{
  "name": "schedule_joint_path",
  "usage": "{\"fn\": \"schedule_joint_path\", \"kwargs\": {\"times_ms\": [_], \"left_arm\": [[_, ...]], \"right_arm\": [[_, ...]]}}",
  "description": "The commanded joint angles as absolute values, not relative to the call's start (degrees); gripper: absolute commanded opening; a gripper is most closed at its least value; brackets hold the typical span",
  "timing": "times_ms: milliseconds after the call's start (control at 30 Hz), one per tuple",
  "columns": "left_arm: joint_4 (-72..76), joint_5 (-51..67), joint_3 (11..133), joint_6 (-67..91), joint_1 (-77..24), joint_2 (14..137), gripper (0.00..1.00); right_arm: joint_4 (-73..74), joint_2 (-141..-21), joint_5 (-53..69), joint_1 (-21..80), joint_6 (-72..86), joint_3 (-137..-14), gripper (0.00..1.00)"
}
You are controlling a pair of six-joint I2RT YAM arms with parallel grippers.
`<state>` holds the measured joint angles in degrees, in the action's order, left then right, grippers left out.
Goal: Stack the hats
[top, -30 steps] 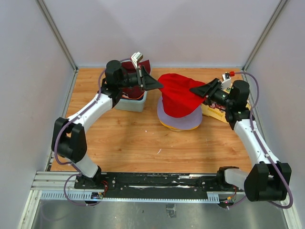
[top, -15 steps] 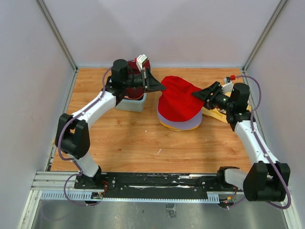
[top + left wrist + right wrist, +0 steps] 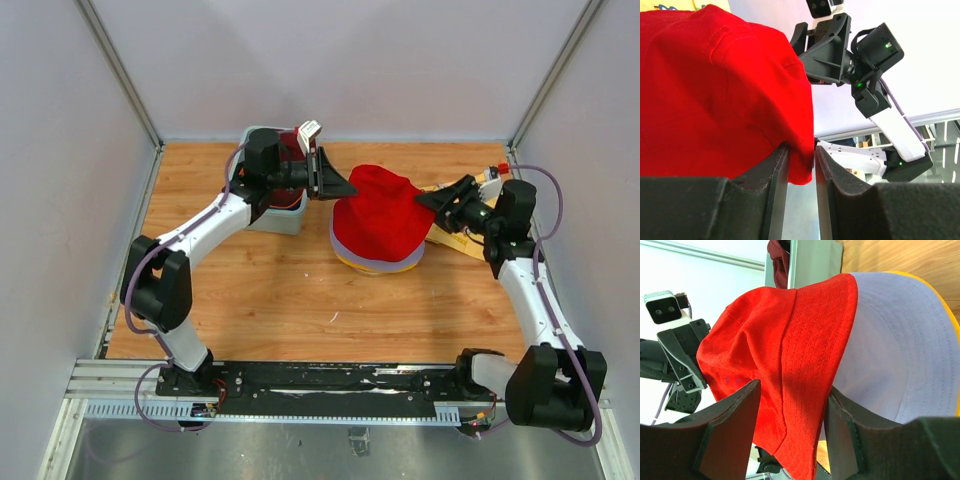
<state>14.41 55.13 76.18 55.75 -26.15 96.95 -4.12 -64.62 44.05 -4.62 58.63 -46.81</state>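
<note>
- Soft red hat (image 3: 385,210) with a creased, stitched crown, topping the flat lavender hat (image 3: 890,340) and yellow hat (image 3: 355,267) mid wooden table (image 3: 270,290).
- Left gripper (image 3: 801,152): narrowly parted around the red brim's fold.
- Right gripper (image 3: 793,387): spread wide, straddling the red brim.
- Teal tub (image 3: 275,215), far left: holding a maroon hat (image 3: 290,147).

No text, label or number can be read anywhere; the blue marks on the yellow cloth (image 3: 715,6), upper left, are too cropped.
</note>
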Motion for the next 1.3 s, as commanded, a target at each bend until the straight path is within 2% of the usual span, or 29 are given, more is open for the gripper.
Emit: {"fn": "schedule_joint_path", "kwargs": {"times_ms": [0, 67, 233, 400, 567, 867, 1267], "left_arm": [[14.2, 55.3, 78.1, 54.7, -27.2, 97.7, 0.33], [13.6, 55.3, 78.3, 54.3, -27.3, 97.7, 0.37], [9.3, 53.2, 79.3, 51.1, -27.3, 96.7, 0.49], [0.7, 44.0, 79.6, 46.4, -25.9, 94.1, 0.64], [2.7, 35.3, 70.4, 50.9, -21.8, 89.0, 0.73], [16.9, 35.8, 57.2, 59.3, -20.6, 89.0, 0.74], [24.2, 35.1, 55.0, 63.1, -22.5, 94.0, 0.74]], "right_arm": [[-3.8, -62.8, 45.4, -6.0, 57.5, -45.2, 0.52], [-3.9, -62.7, 45.2, -6.3, 57.6, -44.6, 0.5], [-4.7, -63.2, 44.6, -6.3, 58.0, -43.7, 0.33], [-4.6, -63.3, 43.3, -6.3, 58.1, -43.4, 0.29], [-4.7, -63.7, 42.9, -6.3, 57.9, -43.3, 0.28], [-6.9, -65.4, 42.1, -6.3, 57.8, -41.1, 0.24], [-9.0, -66.7, 41.8, -6.3, 58.0, -39.5, 0.23]]}}
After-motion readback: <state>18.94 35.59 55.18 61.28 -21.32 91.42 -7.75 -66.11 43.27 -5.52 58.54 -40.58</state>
